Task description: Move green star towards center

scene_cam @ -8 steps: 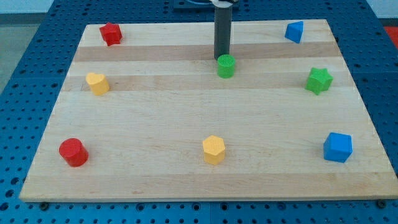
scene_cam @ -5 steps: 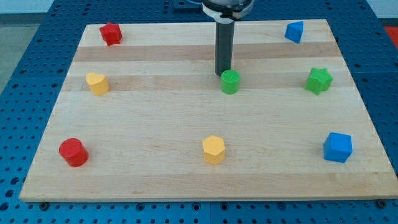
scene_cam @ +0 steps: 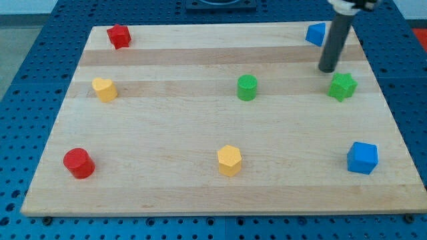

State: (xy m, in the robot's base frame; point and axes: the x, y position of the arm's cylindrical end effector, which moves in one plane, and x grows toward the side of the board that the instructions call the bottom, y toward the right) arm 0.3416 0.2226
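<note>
A: Item one, task piece?
B: Green star [scene_cam: 342,87], view's right side of the wooden board [scene_cam: 167,133], well apart from the green cylinder [scene_cam: 247,87] near centre.

A: Tool?
B: My tip [scene_cam: 327,70], a bare rod end holding nothing, just up-left of the star, close beside it; contact cannot be told. Blue block [scene_cam: 315,33] just left of the rod.

A: Remaining stock?
B: Red block [scene_cam: 119,36], yellow heart-like block [scene_cam: 104,89], red cylinder [scene_cam: 79,163], yellow hexagon [scene_cam: 229,160], blue cube [scene_cam: 362,158].
</note>
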